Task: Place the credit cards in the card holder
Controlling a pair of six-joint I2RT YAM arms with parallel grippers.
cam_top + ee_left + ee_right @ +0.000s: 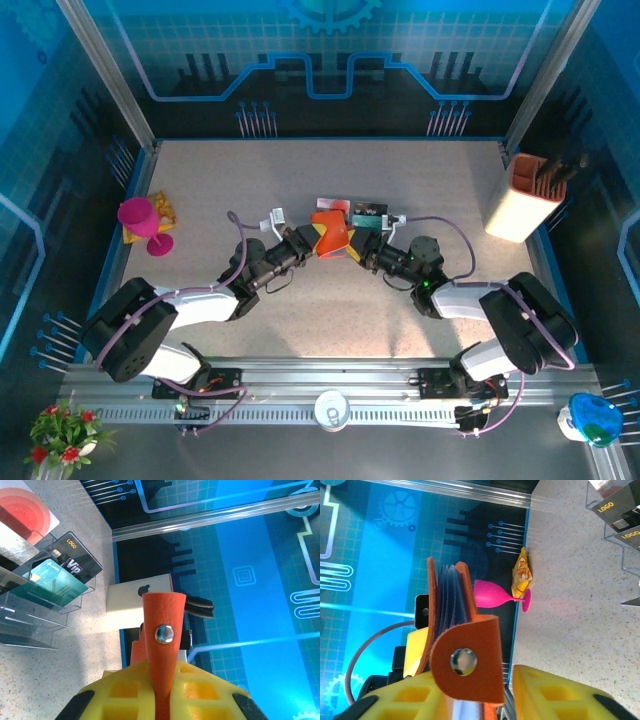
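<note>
Yellow-padded left gripper (162, 692) clamped tight on card holder (162, 610).
Part-open right gripper (472, 692) straddled its snap flap (465, 660), hold unclear; a tug could slip it free.

The holder (162, 607) is showing a matt, leather-like orange skin, and its snap (164, 634) is gleaming like polished metal. The cards (52, 582) are shining as glossy plastic. The tray (30, 630) is looking like clear, smooth plastic. The table (60, 680) is looking matt and finely speckled. On the left hand (161, 700), the yellow pads (200, 695) are appearing dull and waffle-moulded. The goblet (492, 594) is catching light like smooth plastic.
</note>
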